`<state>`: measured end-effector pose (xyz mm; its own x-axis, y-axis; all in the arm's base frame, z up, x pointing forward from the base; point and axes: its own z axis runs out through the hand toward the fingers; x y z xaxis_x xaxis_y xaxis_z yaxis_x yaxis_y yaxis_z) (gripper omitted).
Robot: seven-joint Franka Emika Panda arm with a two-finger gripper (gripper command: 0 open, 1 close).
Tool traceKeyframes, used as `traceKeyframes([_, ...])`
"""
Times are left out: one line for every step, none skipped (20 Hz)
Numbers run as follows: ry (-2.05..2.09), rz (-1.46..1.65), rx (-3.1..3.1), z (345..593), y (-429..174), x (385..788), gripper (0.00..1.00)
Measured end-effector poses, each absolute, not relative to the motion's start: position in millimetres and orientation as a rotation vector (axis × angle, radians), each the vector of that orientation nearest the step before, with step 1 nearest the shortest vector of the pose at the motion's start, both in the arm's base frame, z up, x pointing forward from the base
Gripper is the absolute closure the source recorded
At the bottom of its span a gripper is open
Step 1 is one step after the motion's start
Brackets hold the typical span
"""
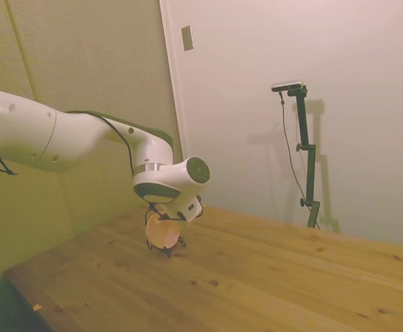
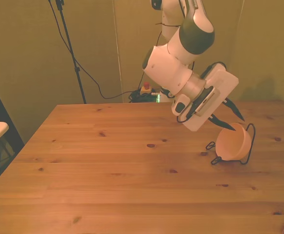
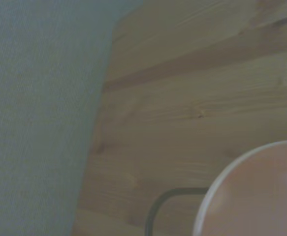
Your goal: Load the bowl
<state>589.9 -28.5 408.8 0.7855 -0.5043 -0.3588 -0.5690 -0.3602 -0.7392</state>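
The fingers [image 2: 229, 116] are two dark pointed prongs. In the front view they stand apart from each other. One prong points down at the top rim of the bowl [image 2: 233, 143]. The other prong sticks out higher up, over the wire rack [image 2: 249, 141]. I cannot tell if the lower prong touches the bowl or just comes very close to it.

The bowl is small, round and pale pink. It stands on its edge, tipped up, inside the thin black rack. Its round back faces the front view's left. The rack's wire loop curves around the bowl on the front view's right, and its little feet sit on the counter [image 2: 112, 170].

The bowl and rack are near the counter's edge on the front view's right. In the side view the bowl [image 1: 163, 232] shows just under the white arm [image 1: 70, 138], with the rack's feet [image 1: 166, 250] below it on the wood.

The wrist view is blurry. It shows the bowl's pale rim [image 3: 222, 189], a bit of dark wire [image 3: 155, 211] beside it, the wooden counter [image 3: 192, 108] and a grey-green wall [image 3: 40, 108].
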Motion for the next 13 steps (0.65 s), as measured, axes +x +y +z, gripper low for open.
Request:
traceKeyframes([0.805,0.077,-2.023,412.7,-34.9,586.3,0.0])
traceKeyframes([0.804,0.069,-2.024,417.9,-40.7,582.6,0.0])
traceKeyframes([0.801,0.062,-2.031,423.1,-45.9,578.2,0.0])
traceKeyframes([0.8,0.051,-2.044,428.2,-50.5,573.0,0.0])
traceKeyframes([0.797,0.041,-2.065,433.1,-54.8,566.9,0.0])
traceKeyframes([0.795,0.035,-2.091,436.4,-58.5,559.6,0.0])
traceKeyframes([0.792,0.033,-2.119,438.7,-61.3,550.9,0.0])
traceKeyframes([0.796,0.033,-2.146,439.7,-64.4,541.7,0.0])
traceKeyframes([0.806,0.031,-2.169,439.5,-67.1,533.1,0.0])
traceKeyframes([0.818,0.03,-2.19,438.5,-69.5,524.6,0.0])
traceKeyframes([0.827,0.035,-2.211,436.7,-72.3,516.0,0.0])
traceKeyframes([0.833,0.044,-2.228,435.0,-75.5,507.6,0.0])
traceKeyframes([0.837,0.049,-2.241,433.8,-79.8,499.7,0.0])
